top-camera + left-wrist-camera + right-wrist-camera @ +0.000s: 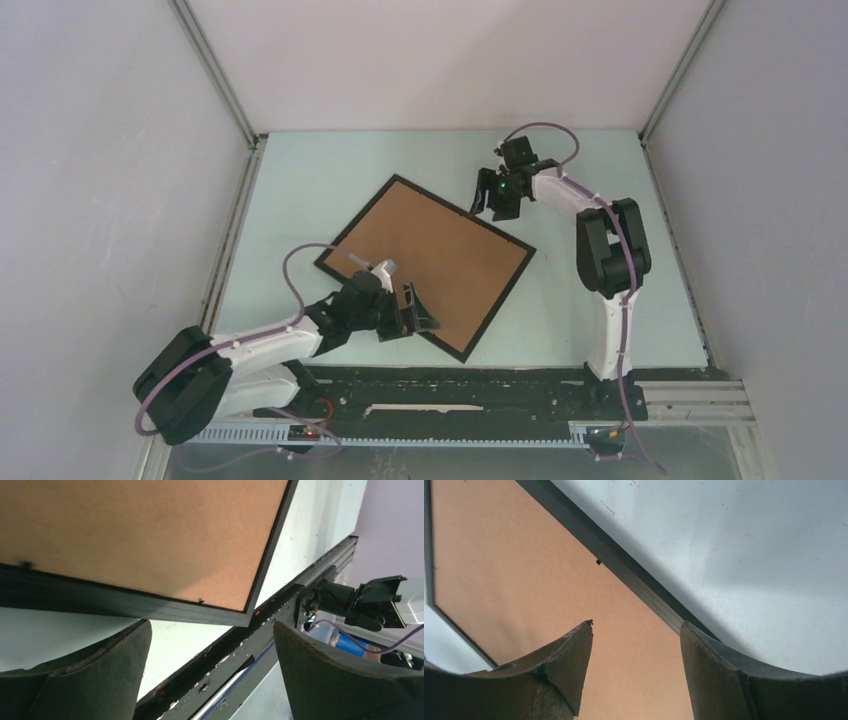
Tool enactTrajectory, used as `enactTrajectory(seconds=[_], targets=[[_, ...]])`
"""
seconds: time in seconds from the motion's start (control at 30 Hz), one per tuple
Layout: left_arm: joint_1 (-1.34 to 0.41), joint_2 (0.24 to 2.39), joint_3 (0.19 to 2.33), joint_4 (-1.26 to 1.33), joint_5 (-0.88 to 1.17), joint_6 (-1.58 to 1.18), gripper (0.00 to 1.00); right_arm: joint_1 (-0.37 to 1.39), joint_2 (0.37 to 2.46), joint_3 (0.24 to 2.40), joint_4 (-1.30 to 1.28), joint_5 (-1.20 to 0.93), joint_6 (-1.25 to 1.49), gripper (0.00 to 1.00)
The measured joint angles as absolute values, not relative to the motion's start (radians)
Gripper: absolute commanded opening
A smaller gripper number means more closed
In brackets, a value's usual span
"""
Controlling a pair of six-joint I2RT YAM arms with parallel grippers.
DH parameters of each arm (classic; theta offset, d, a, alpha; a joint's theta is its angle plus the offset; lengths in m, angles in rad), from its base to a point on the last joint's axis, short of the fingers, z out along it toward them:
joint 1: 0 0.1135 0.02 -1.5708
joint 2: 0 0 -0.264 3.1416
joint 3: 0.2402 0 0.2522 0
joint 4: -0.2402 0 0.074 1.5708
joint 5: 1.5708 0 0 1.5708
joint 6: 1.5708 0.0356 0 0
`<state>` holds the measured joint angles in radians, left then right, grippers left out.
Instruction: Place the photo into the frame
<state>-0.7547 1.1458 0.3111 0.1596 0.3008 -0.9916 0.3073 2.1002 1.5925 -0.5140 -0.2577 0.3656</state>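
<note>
The left arm (250,345) reaches from its base at the near left corner across the pale worktop (300,180) toward the middle. The left gripper (418,310) is at the near left side of the frame (498,305), close to its nearest corner. In the left wrist view its fingers (100,680) stand wide apart with nothing between them, and the black edge and the corner of the frame lie just beyond the tips. From these views I cannot tell if the fingers touch it. The frame lies flat in the middle of the worktop, turned so that one corner points to the near edge and one to the far wall. Inside its thin black border only a plain brown board (430,260) shows, and it fills the whole opening. Small dark clips (598,561) sit along the inner edge of the border. In front of the near corner runs the black rail (450,385) on which the arms are bolted. The right gripper (490,210) is over the far right side of the frame, pointing down. Its fingers (719,680) are also apart and hold nothing: in the right wrist view one is over the brown board and the other is over the black border. The right arm (610,250) bends up from its base at the near right.
</note>
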Motion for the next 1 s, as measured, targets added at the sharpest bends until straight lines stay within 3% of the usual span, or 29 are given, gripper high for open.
enactTrajectory(seconds=[0.2,0.4,0.57,0.8,1.0], targets=[[-0.724,0.987,0.454,-0.141,0.167,-0.867,1.00,0.201,1.896,1.450,-0.551,-0.296,0.395,0.68],[-0.437,0.992,0.723,-0.182,0.051,-0.760,1.00,0.065,1.530,1.021,-0.430,-0.388,0.470,0.56],[-0.231,1.231,0.874,-0.113,0.029,-0.709,1.00,0.079,1.496,0.758,-0.348,-0.496,0.526,0.39],[-0.059,1.640,1.031,-0.090,0.117,-0.654,1.00,0.054,1.496,0.679,-0.294,-0.551,0.548,0.42],[-0.019,1.814,1.085,-0.088,0.220,-0.636,1.00,0.043,1.536,0.679,-0.239,-0.577,0.545,0.38]])
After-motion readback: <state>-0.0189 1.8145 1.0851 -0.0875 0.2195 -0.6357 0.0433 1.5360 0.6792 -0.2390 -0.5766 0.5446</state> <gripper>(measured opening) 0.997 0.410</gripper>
